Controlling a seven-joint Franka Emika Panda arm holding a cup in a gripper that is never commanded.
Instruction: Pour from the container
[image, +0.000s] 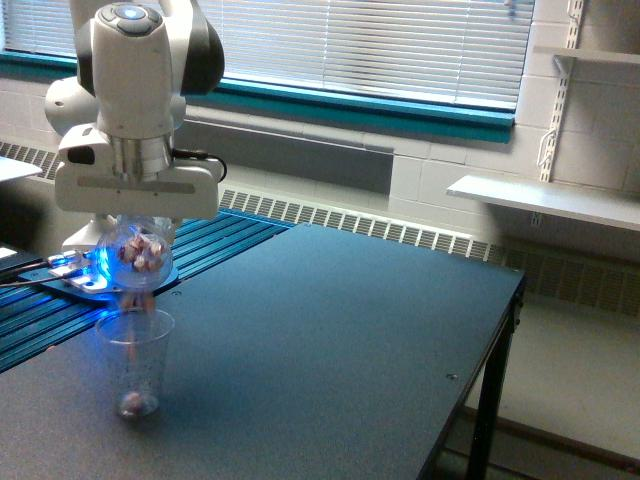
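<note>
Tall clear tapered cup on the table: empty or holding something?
Holding something: pinkish pieces lie at the bottom of the tall clear tapered cup, under the gripper-held round clear container.

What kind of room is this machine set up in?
Probably a lab or workshop in a school-like building: painted block walls, window blinds, wall-mounted shelving, and a plain dark table bearing a robot arm.
</note>
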